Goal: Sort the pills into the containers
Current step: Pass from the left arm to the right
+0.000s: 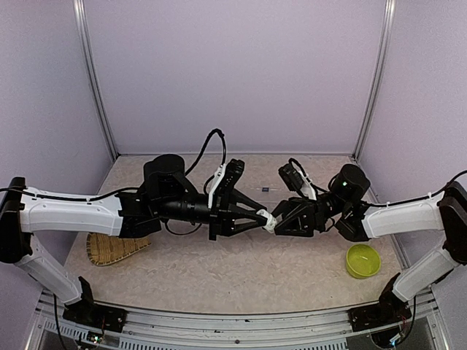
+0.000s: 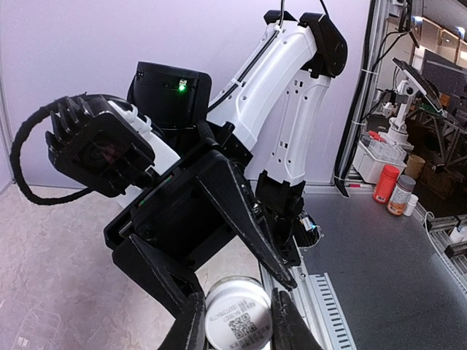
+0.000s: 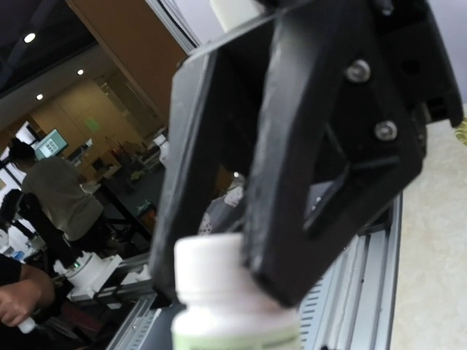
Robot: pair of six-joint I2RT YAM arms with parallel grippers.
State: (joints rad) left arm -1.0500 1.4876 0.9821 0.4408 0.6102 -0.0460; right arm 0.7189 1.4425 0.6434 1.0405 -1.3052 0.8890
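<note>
The small white plastic pill bottle (image 2: 235,315) is hanging in mid-air above the middle of the pale speckled bench (image 1: 241,270), between the two arms. It is lying roughly level: its long axis is running from side to side, with the white cap (image 3: 210,264) pointing toward the left gripper and the labelled body toward the right one. The left gripper (image 1: 263,217) is reaching in from the left, and its jaws are clamping the bottle from either side. The right gripper (image 1: 278,220) is meeting it from the opposite side. Its jaws are straddling the bottle, but they are not yet pressing on it. The woven bamboo tray (image 1: 109,249) is lying on the bench under the left arm. The lime-green bowl (image 1: 363,260) is sitting near the right arm's base. Both are well apart from the bottle.
</note>
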